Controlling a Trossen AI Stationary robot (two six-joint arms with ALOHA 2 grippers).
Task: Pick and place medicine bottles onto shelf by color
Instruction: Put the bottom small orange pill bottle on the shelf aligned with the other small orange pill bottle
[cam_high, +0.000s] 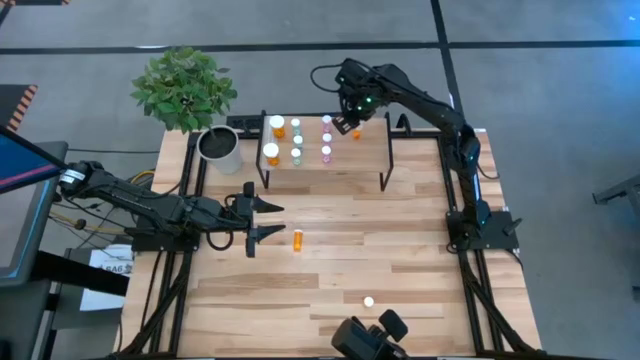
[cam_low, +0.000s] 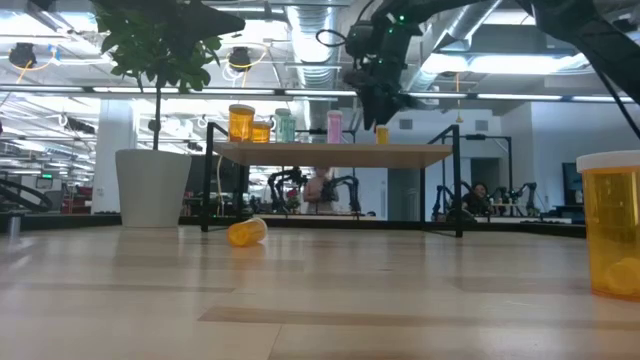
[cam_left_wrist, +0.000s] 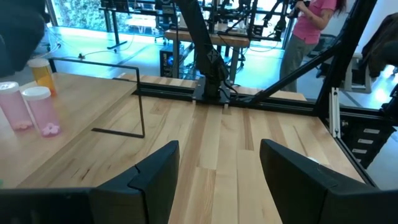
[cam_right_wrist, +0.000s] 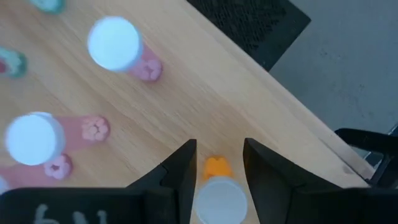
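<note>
Nearest the low camera, at the right edge of its frame, stood a big orange bottle (cam_low: 612, 225) with a white cap, on the tabletop and not yet sorted. Another orange bottle (cam_high: 297, 239) lay on its side near the middle of the table in the overhead frame, close beside the left gripper (cam_high: 262, 220), whose fingers stood spread with nothing between them, probably waiting for that one.

Up on the shelf (cam_high: 370, 160), in the upper middle of the overhead frame, the bottles already stood in columns by colour: orange ones (cam_high: 277, 126) at the left, teal ones (cam_high: 296, 140) next, pink ones (cam_high: 326, 138) after that. That order looked deliberate, each colour kept to its own line.

Oddly, the right gripper (cam_right_wrist: 217, 171) hung over the shelf to the right of the pink column, its fingers partly open around a small orange bottle (cam_right_wrist: 216, 191). Whether they pinched it or merely flanked it I couldn't tell. That spot was well apart from the other orange bottles, so it looked like a stray being fetched or a misplacement
</note>
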